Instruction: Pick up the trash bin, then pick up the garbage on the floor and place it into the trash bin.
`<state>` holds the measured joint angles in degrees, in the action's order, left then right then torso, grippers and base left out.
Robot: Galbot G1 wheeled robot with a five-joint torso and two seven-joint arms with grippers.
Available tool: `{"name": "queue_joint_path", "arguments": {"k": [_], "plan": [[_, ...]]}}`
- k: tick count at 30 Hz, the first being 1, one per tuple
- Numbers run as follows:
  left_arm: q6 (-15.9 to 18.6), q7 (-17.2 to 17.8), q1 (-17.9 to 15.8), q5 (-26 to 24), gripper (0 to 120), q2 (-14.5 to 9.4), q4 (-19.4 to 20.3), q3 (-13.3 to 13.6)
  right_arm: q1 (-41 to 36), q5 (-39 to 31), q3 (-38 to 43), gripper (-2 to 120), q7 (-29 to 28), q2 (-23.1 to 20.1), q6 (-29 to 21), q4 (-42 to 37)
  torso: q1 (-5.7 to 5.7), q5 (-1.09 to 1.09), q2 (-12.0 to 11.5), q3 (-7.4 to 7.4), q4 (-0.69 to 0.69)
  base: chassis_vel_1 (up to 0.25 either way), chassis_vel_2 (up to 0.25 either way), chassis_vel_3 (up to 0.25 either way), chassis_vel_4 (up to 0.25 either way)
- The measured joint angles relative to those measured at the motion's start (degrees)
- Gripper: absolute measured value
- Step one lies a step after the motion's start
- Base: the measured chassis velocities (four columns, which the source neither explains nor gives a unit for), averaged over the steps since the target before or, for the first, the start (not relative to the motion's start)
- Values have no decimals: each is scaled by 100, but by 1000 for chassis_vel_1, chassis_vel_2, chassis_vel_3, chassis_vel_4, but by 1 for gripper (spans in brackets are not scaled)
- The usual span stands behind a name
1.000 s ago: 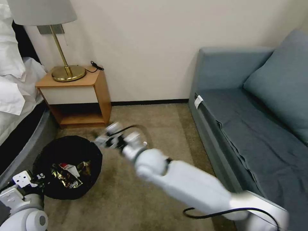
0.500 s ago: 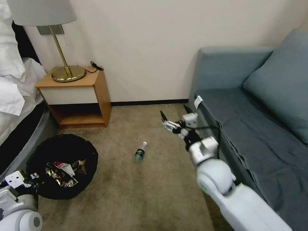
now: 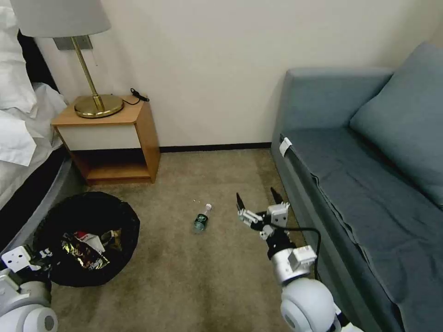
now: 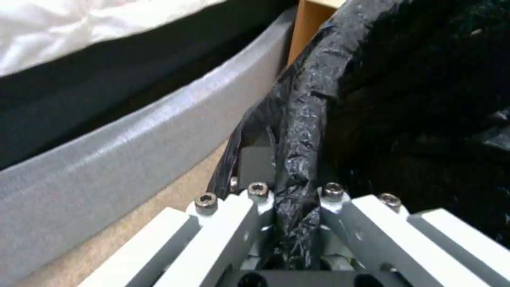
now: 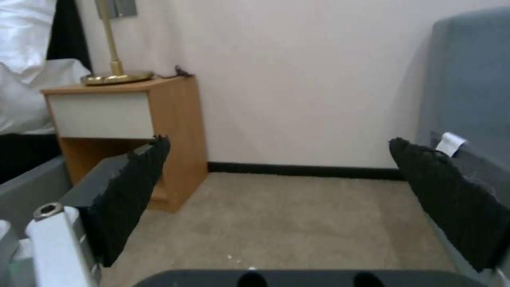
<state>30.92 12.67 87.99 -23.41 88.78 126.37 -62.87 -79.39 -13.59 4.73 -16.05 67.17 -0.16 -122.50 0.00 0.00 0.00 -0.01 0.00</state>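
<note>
Crinkly black-lined trash bin (image 3: 87,216), clear bottle (image 3: 202,218)

White glossy arm shells with rounded joints; black ribbed pads on right gripper (image 3: 257,199) fingers; black cable looped lower right; silver hex screws, perhaps four, on left gripper (image 4: 289,207) linkage.

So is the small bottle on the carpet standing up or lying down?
Lying down: the bottle rests on its side on the carpet, white cap toward the wall.
</note>
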Motion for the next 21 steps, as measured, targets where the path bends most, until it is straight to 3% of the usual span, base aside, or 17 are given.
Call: {"name": "queue_joint_path", "arguments": {"k": [11, 21], "plan": [[-9, -6, -48, 44, 2, 13, -89, 20, -158, 110, -8, 100, 163, 90, 172, 41, 0, -1, 0, 0, 0, -17, 8, 9, -8], [-14, -8, -120, 76, 2, 16, -193, 41, -15, 98, -60, 100, 145, 143, 198, 187, 0, 0, 0, 1, -1, -154, 143, 172, -154]]}}
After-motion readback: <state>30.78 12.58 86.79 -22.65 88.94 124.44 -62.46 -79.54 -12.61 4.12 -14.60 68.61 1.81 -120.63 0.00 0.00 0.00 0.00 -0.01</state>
